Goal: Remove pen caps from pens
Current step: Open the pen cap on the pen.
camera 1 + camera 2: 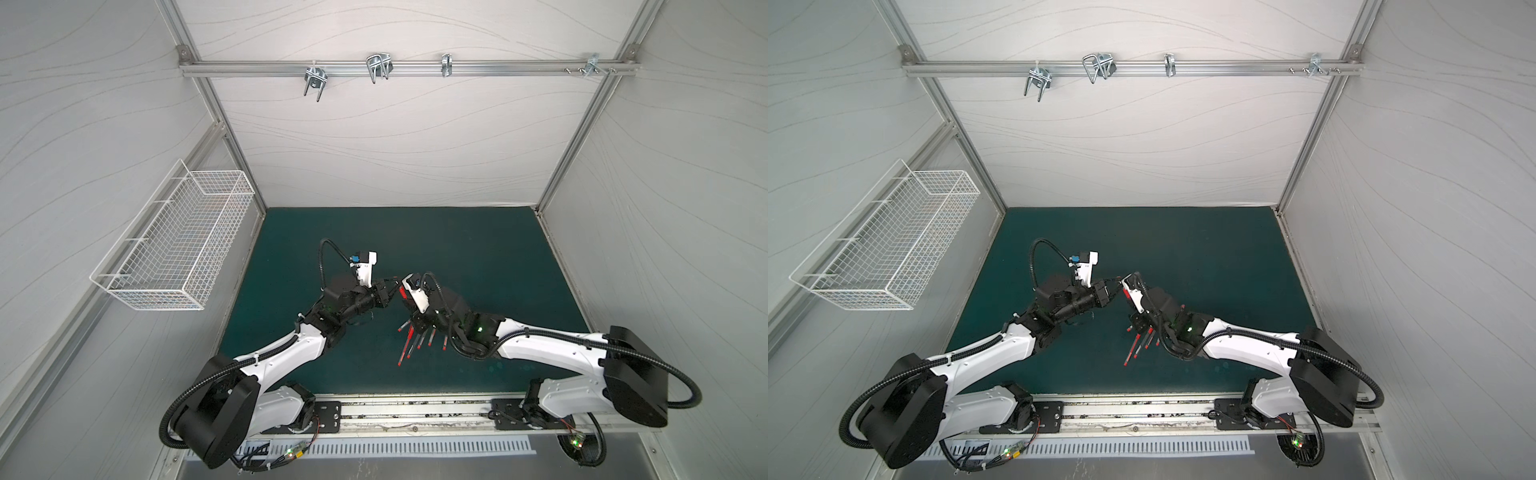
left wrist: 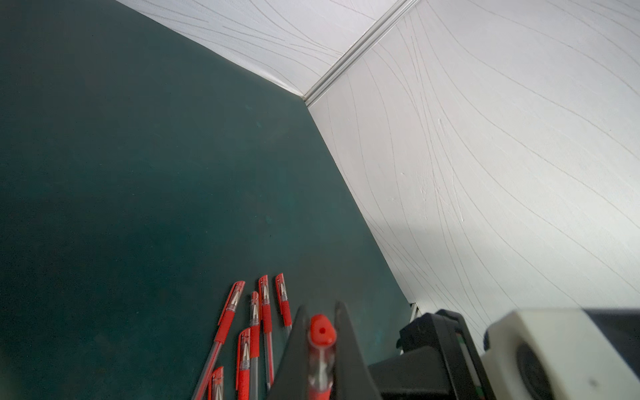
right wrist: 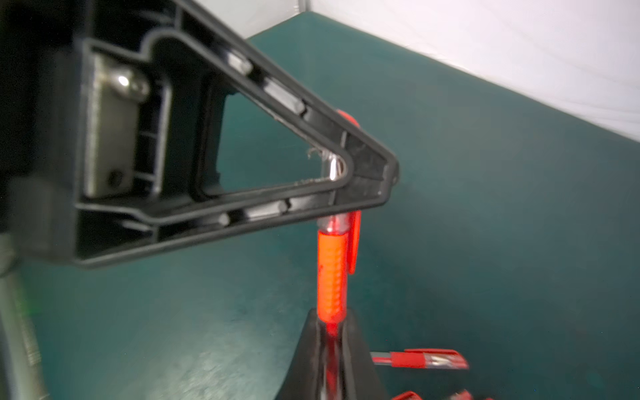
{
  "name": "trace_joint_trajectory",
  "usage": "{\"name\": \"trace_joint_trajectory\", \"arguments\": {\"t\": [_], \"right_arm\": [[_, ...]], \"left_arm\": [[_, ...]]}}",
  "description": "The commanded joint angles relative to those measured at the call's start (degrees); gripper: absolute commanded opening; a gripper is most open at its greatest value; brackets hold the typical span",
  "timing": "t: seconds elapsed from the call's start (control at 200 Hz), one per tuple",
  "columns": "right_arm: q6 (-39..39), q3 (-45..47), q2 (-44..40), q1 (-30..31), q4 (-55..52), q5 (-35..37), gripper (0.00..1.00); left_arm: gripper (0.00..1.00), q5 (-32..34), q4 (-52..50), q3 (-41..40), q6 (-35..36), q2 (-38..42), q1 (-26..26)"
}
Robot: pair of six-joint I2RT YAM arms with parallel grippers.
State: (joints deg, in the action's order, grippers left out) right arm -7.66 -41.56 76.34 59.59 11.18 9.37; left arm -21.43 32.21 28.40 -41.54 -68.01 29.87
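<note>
The left fingers (image 2: 346, 346), black ribbed plastic wedges, were clamped on the smooth red cap (image 2: 322, 334) of a slim, clear-barrelled pen (image 3: 331, 277). The right fingers (image 3: 304, 363) pinched its barrel just behind the ridged red grip. The pen was held above the matte dark-green table (image 1: 478, 249), its long axis running from one pair to the other, cap end toward the left. Six capped pens (image 2: 254, 332) lay flat on the table, roughly parallel, caps pointing the same way.
</note>
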Motion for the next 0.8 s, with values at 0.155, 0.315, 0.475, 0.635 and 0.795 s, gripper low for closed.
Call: {"name": "trace_joint_trajectory", "arguments": {"t": [0.155,0.315,0.475,0.635,0.795], "right_arm": [[-8.6,3.8,3.8,-11.5,6.8,-41.3,0.00],[-8.2,3.7,4.3,-11.7,6.5,-38.7,0.00],[-4.0,4.7,-0.2,-7.3,2.4,-16.8,0.00],[2.3,3.5,-1.4,0.7,-0.7,3.9,0.00],[5.3,1.3,0.9,4.0,-2.8,9.9,0.00]], "left_arm": [[0.00,2.6,5.1,0.2,-1.2,3.0,-2.2],[0.00,2.0,5.6,0.2,-1.9,2.6,-2.5],[0.00,2.2,5.4,0.1,-1.6,3.2,-2.6],[0.00,2.3,5.6,0.0,-2.0,2.7,-2.7],[0.00,2.4,6.3,-0.4,-2.4,2.4,-2.9]]}}
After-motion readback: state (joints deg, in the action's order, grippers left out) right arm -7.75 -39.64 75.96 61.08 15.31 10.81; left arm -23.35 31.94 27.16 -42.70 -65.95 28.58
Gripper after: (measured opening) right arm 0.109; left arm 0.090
